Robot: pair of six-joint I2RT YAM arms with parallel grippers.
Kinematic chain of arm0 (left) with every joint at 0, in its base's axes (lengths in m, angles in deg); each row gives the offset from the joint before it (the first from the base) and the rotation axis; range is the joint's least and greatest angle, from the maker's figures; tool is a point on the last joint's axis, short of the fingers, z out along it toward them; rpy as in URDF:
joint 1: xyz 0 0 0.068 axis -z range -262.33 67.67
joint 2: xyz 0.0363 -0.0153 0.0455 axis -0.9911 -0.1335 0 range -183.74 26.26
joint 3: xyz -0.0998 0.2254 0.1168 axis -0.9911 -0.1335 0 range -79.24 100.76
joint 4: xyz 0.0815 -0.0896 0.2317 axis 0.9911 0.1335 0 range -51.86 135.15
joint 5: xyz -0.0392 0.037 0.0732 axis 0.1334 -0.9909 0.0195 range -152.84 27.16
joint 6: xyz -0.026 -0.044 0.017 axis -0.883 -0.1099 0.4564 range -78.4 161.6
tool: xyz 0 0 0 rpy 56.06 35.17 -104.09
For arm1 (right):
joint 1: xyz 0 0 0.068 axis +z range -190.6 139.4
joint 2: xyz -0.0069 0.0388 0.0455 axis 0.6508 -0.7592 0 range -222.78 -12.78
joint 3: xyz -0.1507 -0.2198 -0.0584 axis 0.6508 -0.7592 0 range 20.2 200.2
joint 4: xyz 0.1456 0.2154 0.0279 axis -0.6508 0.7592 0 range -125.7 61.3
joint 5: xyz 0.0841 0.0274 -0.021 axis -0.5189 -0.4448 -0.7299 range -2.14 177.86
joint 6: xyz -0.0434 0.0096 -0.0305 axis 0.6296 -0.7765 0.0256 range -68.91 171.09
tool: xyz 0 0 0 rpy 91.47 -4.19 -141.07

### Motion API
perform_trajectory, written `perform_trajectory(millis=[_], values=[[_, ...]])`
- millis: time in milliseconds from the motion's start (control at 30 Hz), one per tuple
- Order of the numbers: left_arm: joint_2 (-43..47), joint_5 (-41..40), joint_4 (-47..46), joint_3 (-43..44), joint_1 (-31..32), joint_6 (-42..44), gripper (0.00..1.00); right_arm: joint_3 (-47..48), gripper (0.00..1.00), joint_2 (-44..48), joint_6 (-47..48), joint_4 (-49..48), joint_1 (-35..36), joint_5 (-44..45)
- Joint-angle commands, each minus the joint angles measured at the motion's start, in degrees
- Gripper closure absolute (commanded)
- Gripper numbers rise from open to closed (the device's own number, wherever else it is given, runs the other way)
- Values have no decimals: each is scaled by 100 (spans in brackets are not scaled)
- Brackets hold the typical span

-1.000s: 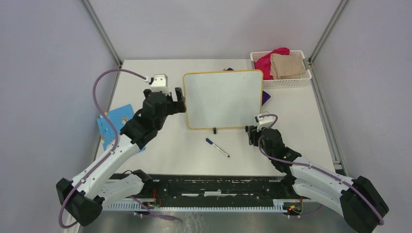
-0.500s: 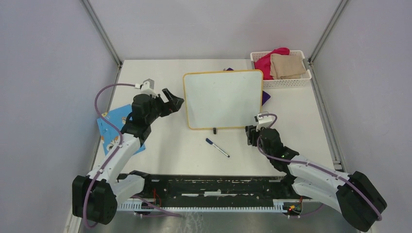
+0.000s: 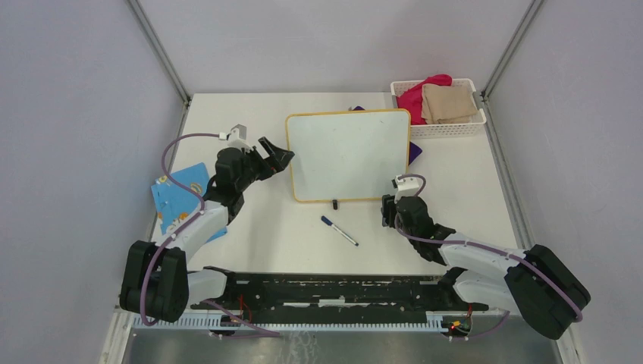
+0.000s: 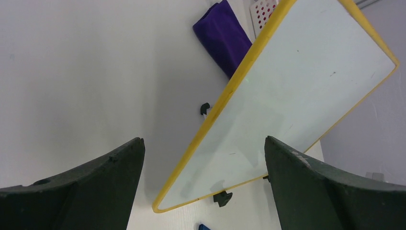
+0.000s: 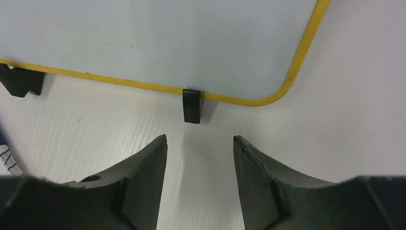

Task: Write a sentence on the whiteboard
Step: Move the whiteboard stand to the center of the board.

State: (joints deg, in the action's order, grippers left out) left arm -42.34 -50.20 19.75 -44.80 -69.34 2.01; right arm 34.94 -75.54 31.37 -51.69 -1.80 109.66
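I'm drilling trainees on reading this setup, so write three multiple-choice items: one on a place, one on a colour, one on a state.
1. Relative to the whiteboard, the marker lies: A on it; B on the table in front of it; C behind it.
2. The whiteboard's frame is: A red; B yellow; C green.
3. Its surface is: A blank; B covered in writing; C under a cloth.
Answers: B, it lies on bare table just off the board's near edge; B, a yellow rim shows in all views; A, no writing shows on it.
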Motion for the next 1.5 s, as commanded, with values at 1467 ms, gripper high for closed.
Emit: perform_trajectory(millis=[1467], values=[[-1094,1170,-1597,127,410,-155,12,907,75,-1554,263,-804,-27,-44]])
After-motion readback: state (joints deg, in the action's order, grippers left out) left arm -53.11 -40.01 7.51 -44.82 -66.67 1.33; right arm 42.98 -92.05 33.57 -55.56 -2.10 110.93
